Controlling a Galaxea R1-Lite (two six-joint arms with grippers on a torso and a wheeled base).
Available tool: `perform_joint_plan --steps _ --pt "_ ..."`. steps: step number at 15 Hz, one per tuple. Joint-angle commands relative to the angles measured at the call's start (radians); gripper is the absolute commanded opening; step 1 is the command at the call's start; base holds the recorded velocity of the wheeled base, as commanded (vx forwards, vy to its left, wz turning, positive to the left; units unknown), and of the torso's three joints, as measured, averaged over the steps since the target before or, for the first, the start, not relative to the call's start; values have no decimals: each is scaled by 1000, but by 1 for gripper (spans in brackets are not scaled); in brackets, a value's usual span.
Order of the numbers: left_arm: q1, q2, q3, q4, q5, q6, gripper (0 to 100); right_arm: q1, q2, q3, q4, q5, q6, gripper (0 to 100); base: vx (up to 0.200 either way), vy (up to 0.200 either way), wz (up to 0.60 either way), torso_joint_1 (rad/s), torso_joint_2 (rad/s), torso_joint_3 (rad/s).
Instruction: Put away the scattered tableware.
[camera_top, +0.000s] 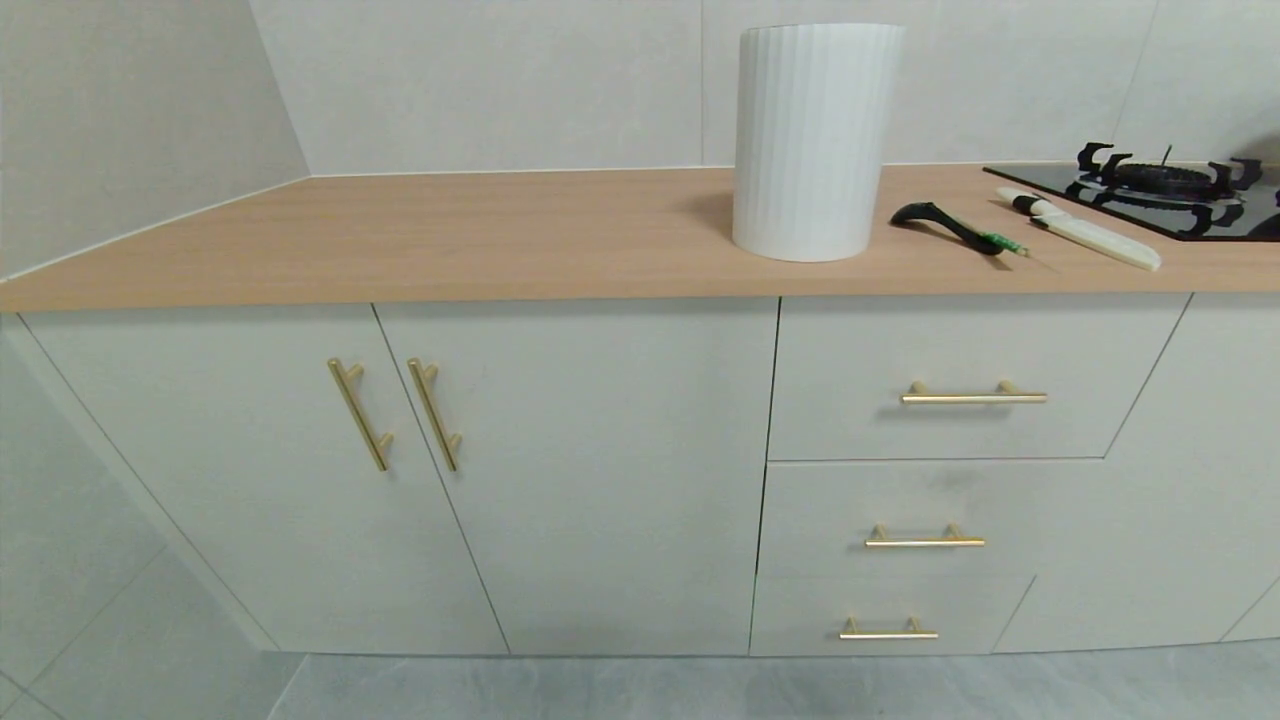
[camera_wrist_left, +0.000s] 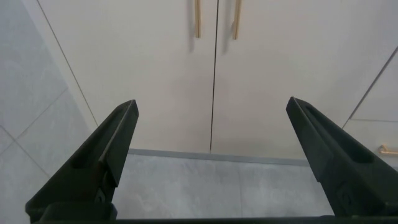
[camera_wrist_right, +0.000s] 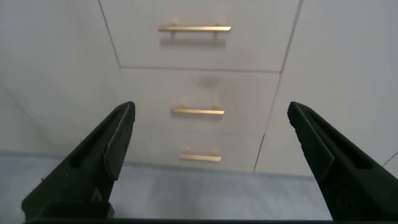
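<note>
Low before the pale gold-handled cabinet fronts, left gripper and right gripper hang wide open, empty, likely staged for pickup, while upper right on the wooden countertop a black-handled green-tipped utensil and white-bladed knife lie loose between the tall white ribbed canister and black gas hob.

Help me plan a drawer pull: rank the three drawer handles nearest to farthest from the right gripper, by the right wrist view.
1. Top drawer handle: highest, looks largest.
2. Middle drawer handle: below it.
3. Bottom drawer handle: lowest, looks smallest.
</note>
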Motion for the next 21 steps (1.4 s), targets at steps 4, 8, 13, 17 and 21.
perform_joint_plan --steps 4,8,13,17,21 --pt "0 1 0 0 0 -1 100 30 970 -408 -22 13 -2 100 0 0 0 0 0 0" --pt "0 1 0 0 0 -1 100 16 1267 -504 -106 18 -12 100 0 0 0 0 0 0" --pt "0 1 0 0 0 -2 100 21 1488 -483 -227 10 -13 100 0 0 0 0 0 0" --pt "0 1 0 0 0 -2 100 23 1549 -429 -388 -45 -10 100 0 0 0 0 0 0" --pt "0 1 0 0 0 -1 100 23 1632 -414 -476 -76 -12 100 0 0 0 0 0 0"
